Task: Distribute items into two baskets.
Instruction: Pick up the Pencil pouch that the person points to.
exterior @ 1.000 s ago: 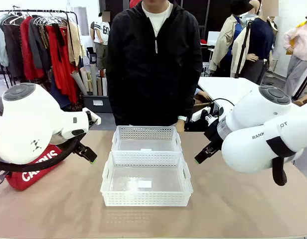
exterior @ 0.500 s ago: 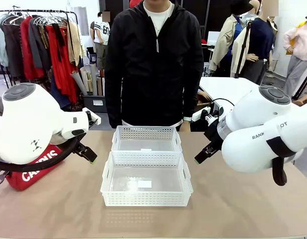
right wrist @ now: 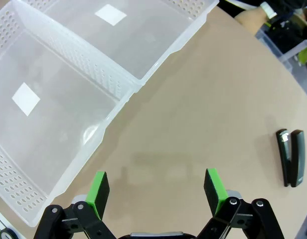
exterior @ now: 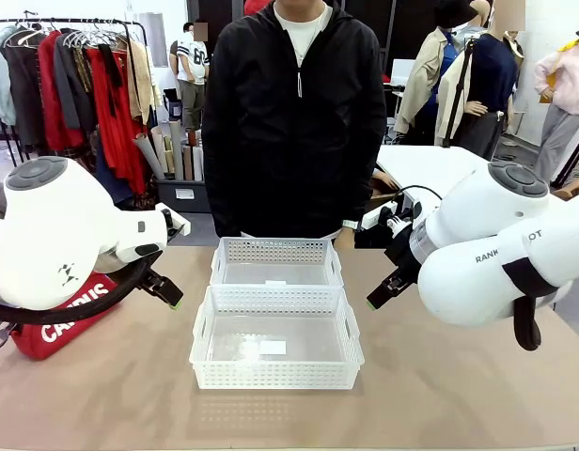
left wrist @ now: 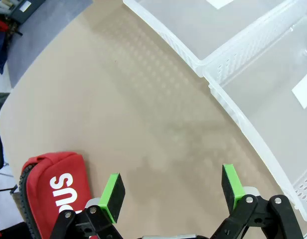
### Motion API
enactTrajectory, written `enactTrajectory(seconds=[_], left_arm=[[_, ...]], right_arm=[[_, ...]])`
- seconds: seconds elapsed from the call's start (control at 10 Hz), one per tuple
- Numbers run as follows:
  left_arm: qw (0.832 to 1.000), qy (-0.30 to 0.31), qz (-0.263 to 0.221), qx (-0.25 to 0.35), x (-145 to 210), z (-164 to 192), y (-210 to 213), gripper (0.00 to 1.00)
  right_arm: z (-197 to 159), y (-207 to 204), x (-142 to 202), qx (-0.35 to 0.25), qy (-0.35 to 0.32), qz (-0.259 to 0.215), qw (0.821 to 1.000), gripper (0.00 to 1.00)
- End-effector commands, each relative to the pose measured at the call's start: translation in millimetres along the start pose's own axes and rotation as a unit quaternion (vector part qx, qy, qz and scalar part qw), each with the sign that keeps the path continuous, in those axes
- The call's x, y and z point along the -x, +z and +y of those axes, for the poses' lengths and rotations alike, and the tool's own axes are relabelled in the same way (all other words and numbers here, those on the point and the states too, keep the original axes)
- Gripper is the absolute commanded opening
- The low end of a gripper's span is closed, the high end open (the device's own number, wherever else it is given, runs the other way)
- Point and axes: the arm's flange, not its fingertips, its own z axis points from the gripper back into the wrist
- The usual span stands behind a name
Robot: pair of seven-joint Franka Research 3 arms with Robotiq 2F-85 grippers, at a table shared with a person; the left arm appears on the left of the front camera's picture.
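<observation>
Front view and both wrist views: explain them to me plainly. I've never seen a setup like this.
The front view looks across a table at a person standing on the far side. The two white machines are robot arms: the left arm at picture left and the right arm at picture right. Each wrist view comes from a camera on one arm's wrist, looking past its two green-padded fingers. Those fingers form the end effector. The left end effector and right end effector are both open and hold nothing. On the table sit two empty white baskets, the near basket against the far basket. A red pouch lies beside the left arm, and a black stapler lies near the right one.
</observation>
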Motion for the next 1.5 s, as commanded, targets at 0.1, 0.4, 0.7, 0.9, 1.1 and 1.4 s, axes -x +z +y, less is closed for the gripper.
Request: enactTrajectory(seconds=[0.1, 0.4, 0.7, 0.9, 1.1, 1.4], left_arm=[[1.000, 0.000, 0.000, 0.000, 0, 0, 0, 1.00], [1.000, 0.010, -0.004, 0.011, -7, 10, 3, 1.00], [0.998, 0.032, -0.017, 0.059, -28, 44, 23, 1.00], [0.993, 0.049, -0.022, 0.109, -38, 74, 36, 1.00], [0.983, 0.075, -0.026, 0.166, -43, 112, 49, 1.00], [0.970, 0.107, -0.035, 0.214, -46, 158, 72, 1.00]], right_arm=[[0, 0, 0, 0.000, 0.000, 0.000, 1.000, 1.00], [-6, 4, -3, -0.003, -0.005, -0.006, 1.000, 1.00], [-25, 32, -22, -0.025, -0.019, -0.023, 0.999, 1.00], [-43, 52, -34, -0.070, -0.037, -0.052, 0.996, 1.00], [-62, 73, -40, -0.098, -0.067, -0.065, 0.991, 1.00], [-97, 110, -44, -0.170, -0.082, -0.072, 0.979, 1.00]])
